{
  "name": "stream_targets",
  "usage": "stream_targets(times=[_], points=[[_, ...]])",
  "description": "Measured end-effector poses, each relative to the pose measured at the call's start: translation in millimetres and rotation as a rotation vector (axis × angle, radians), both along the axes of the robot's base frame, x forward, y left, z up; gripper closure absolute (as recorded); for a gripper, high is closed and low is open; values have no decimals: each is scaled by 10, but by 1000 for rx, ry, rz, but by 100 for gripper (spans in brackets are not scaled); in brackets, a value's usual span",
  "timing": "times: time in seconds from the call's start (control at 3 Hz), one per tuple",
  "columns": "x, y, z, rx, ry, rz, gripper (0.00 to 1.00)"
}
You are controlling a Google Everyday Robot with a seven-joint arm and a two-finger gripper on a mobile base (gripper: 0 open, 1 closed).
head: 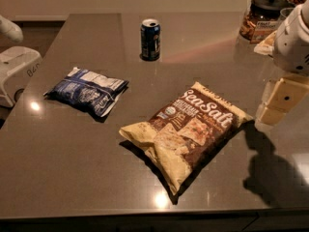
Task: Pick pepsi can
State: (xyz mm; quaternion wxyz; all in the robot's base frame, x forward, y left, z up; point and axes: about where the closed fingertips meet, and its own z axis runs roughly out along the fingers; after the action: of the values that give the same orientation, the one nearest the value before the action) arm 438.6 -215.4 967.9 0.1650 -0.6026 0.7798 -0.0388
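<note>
The pepsi can is a small dark blue can with a silver top. It stands upright on the dark grey table, at the far middle. My gripper hangs over the table's right side, below the white arm. It is far to the right of the can and nearer to the front, and it holds nothing that I can see.
A large tan and brown Sea Salt chip bag lies between the gripper and the table's middle. A flat blue-and-white snack bag lies at the left. A black-lidded glass jar stands at the back right. A white object stands beyond the left edge.
</note>
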Motion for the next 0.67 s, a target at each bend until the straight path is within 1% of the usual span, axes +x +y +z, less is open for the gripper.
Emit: stream_targets(times=[0.67], points=[[1, 0, -3, 0, 0, 0, 0]])
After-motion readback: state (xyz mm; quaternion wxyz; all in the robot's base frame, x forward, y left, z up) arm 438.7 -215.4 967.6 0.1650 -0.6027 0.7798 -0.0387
